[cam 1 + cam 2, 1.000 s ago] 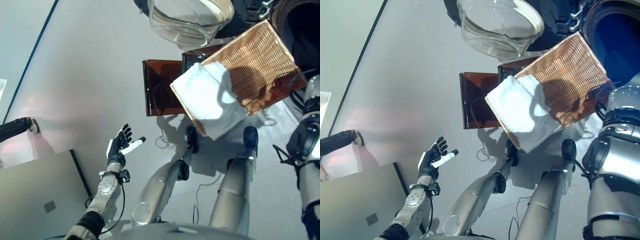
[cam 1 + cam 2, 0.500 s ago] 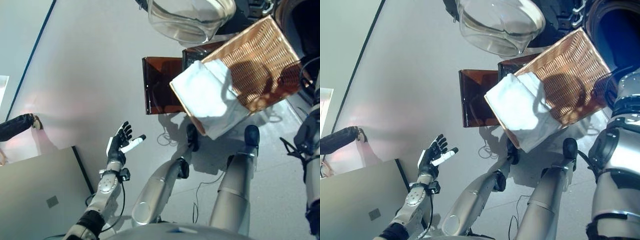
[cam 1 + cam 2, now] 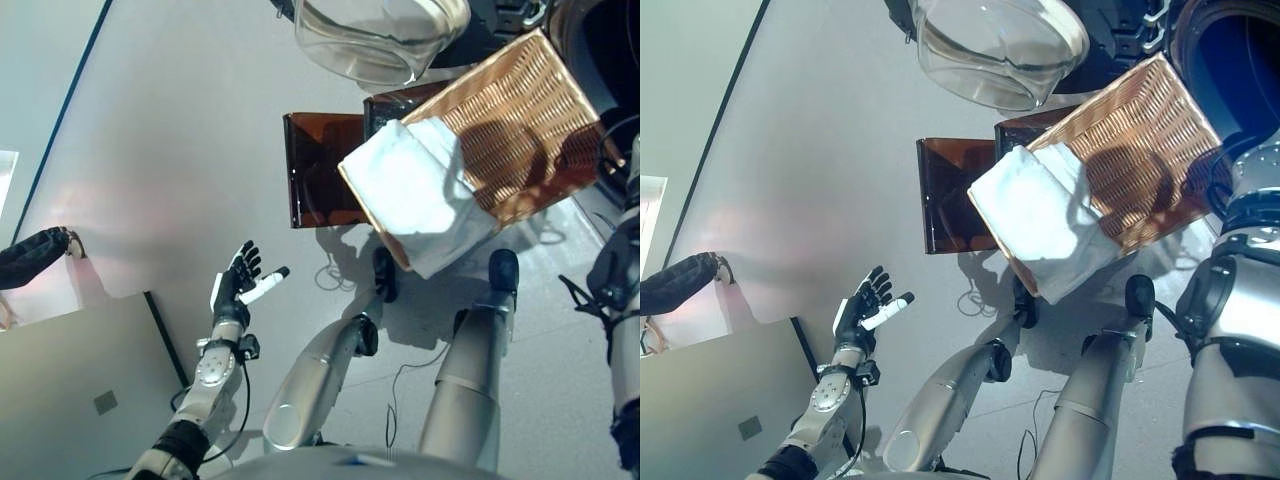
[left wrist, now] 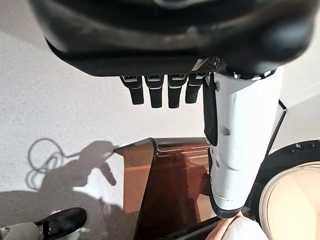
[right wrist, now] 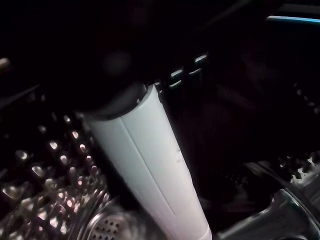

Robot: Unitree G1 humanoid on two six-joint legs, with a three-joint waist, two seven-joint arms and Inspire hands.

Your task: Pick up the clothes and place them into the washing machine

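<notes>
White cloth drapes diagonally over wicker basket; left hand spread empty; right hand's grip unclear.

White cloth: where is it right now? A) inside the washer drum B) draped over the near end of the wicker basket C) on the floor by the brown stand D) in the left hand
B: the white cloth lies over the wicker basket end; the left hand is open and holds nothing.
</notes>
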